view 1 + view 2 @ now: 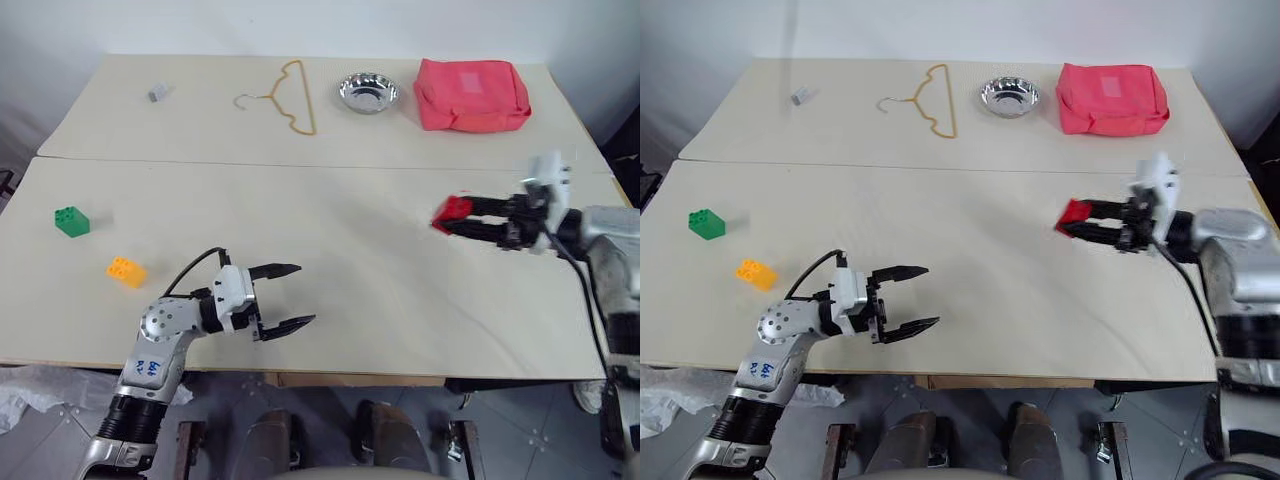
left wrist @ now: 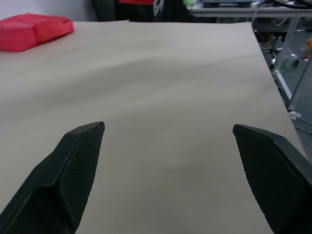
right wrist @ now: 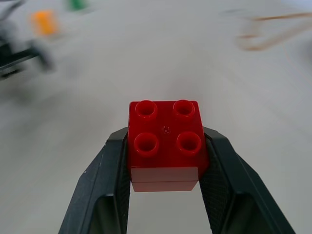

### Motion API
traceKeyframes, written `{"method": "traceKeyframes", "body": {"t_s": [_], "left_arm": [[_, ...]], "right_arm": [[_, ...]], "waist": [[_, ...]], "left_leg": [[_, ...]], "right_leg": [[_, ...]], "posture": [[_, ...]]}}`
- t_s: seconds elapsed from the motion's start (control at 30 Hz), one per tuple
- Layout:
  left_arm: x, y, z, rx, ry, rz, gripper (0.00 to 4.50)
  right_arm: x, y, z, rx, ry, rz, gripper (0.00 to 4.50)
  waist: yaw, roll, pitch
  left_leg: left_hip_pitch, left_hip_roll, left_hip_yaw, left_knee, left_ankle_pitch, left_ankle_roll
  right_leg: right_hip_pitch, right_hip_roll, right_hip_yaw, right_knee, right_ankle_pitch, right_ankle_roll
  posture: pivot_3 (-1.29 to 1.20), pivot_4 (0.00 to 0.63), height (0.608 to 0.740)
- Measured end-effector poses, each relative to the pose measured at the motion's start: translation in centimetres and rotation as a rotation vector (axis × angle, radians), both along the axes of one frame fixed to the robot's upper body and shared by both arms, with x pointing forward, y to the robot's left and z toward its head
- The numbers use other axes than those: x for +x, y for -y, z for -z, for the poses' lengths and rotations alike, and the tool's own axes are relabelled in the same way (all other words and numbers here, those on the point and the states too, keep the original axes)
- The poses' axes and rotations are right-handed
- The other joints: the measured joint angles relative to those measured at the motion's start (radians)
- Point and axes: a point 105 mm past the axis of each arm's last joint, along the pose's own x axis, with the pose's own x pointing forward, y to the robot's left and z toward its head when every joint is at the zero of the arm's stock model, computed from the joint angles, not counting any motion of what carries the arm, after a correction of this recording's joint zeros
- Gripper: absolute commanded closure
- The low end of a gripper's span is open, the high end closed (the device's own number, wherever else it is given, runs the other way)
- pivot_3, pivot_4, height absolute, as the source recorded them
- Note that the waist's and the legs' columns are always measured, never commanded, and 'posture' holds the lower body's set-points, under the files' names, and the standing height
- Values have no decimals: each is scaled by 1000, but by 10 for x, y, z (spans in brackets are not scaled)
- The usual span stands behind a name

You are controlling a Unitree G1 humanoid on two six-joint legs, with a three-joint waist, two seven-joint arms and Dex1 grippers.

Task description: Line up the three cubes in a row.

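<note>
Far-left corner: a small grey object lies on the far table, well apart from the cubes; it is no part of the row.
Left side of the near table: the green cube sits studs up on the near table, with the orange-yellow cube just nearer and a little right of it. The two are close but not touching, so they likely mark where the row will form.
Left gripper: the left gripper hovers low over the near edge, right of the orange-yellow cube, pointing right with its jaws spread wide and nothing between them. In its wrist view the fingers frame bare tabletop, so it seems parked clear of the two cubes.
Far middle: a wire hanger and a metal bowl rest on the far table, away from the work.
Far right: a red bag lies beyond the seam, also uninvolved.
Right gripper: the right gripper is clamped on the red cube, one finger against each side face, studs showing, held above the table on the right and pointing left toward the other two.
Step in hand: judged a carry leftward, since the red cube is far from its partners.
Left to do: all three cubes have yet to stand in one line.
</note>
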Motion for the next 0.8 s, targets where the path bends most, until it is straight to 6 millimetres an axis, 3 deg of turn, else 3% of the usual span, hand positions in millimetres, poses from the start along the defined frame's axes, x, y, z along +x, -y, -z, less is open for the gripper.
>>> {"method": "traceKeyframes", "body": {"t_s": [0.07,0.13,0.33,0.6,0.8], "left_arm": [[-1,-2,2,-1,-8,-10,0],[-3,-2,3,-2,-13,-19,0],[-9,-5,1,5,-4,-41,0],[-12,-17,-1,31,-3,-84,0],[-11,-17,-2,29,-12,-81,0]], "right_arm": [[2,-19,12,-49,-30,-103,3005],[3,-25,26,-107,-43,-167,3005],[8,-18,58,-166,-75,-202,3005],[2,6,73,-147,-58,-169,3005],[2,2,74,-145,-24,-197,3005]], "waist": [[4,0,0],[7,0,0],[2,-1,1],[-2,-1,1],[-4,-1,1]], "left_leg": [[-1,0,-1,0,0,0],[-2,-1,-2,0,0,0],[-2,-2,-2,0,0,0],[-1,-1,-1,0,0,0],[-1,0,-1,0,0,0]], "right_leg": [[0,0,-1,0,0,0],[0,-1,-1,-1,0,0],[0,-1,-2,-1,0,0],[0,-1,-1,-1,0,0],[0,0,-1,-1,0,0]], "posture": [[0,150,740],[0,150,740],[0,150,740],[0,150,740],[0,150,740]]}}
